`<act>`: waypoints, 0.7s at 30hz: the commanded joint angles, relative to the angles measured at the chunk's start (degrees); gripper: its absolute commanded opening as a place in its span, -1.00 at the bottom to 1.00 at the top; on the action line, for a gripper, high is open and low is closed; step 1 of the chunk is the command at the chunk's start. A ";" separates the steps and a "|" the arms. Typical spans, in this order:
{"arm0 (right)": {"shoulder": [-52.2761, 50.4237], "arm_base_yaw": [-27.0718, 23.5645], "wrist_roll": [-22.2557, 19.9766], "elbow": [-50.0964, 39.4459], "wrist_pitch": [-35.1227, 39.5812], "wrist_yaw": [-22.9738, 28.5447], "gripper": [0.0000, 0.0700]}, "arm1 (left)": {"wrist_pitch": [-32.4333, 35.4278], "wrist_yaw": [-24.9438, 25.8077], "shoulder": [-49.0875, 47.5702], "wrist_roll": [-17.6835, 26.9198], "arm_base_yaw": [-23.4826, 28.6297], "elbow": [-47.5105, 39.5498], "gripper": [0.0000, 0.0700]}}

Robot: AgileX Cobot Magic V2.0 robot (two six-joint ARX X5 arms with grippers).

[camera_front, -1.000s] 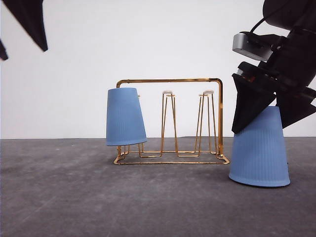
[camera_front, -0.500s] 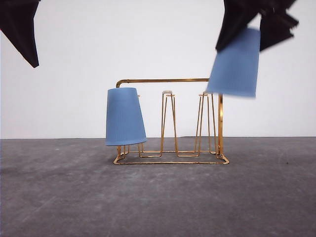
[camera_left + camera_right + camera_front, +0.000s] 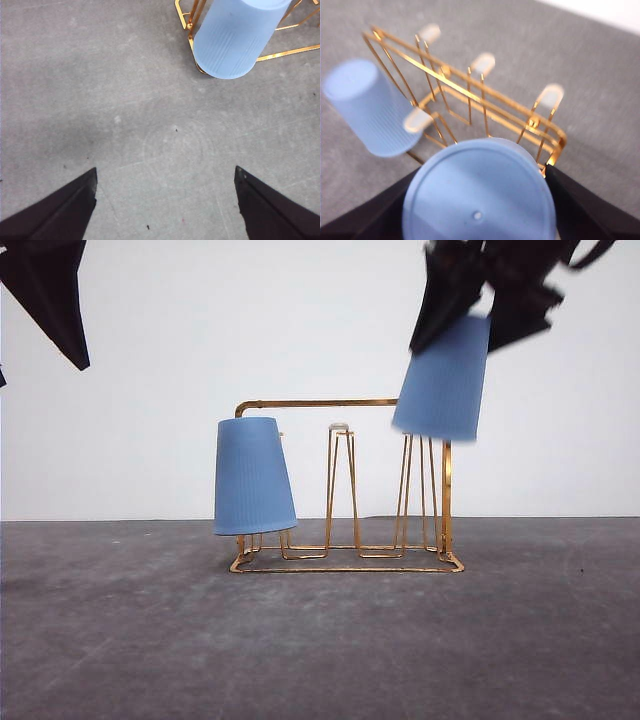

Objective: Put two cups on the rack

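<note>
The gold wire rack (image 3: 345, 485) stands on the grey table at mid-distance. One light blue cup (image 3: 251, 476) hangs upside down on the rack's left prong, slightly tilted; it is the cup (image 3: 236, 37) in the left wrist view and the cup (image 3: 370, 107) in the right wrist view. My right gripper (image 3: 478, 300) is shut on the second cup (image 3: 441, 380), held upside down in the air above the rack's right prongs; its flat bottom (image 3: 479, 192) faces the wrist camera. My left gripper (image 3: 165, 200) is open and empty, high at the left, above bare table.
The rack (image 3: 485, 100) has several upright prongs with pale tips, the middle one (image 3: 340, 427) bare. Grey tabletop (image 3: 320, 640) spreads in front of the rack and to both sides. A white wall stands behind.
My right gripper lifted the second cup off the table at the right, then carried it leftward and slightly down over the rack's right prongs. The left arm barely moved.
</note>
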 commanded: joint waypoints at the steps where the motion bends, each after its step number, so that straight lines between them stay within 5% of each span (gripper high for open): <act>1: 2.79 0.31 -0.42 0.92 1.58 0.00 0.08 | 0.42 0.04 0.35 0.00 -0.26 0.39 0.47; 10: 12.25 0.31 -0.28 0.92 5.89 -0.02 0.15 | 0.95 0.02 0.35 0.20 -0.16 0.39 0.47; 15: 13.53 0.22 0.22 0.92 6.35 -0.01 1.00 | 2.49 0.00 0.35 0.84 0.33 0.39 0.47; 21: 10.45 -0.40 2.77 1.07 5.76 0.25 1.00 | 3.86 0.02 0.35 1.61 1.78 0.39 0.47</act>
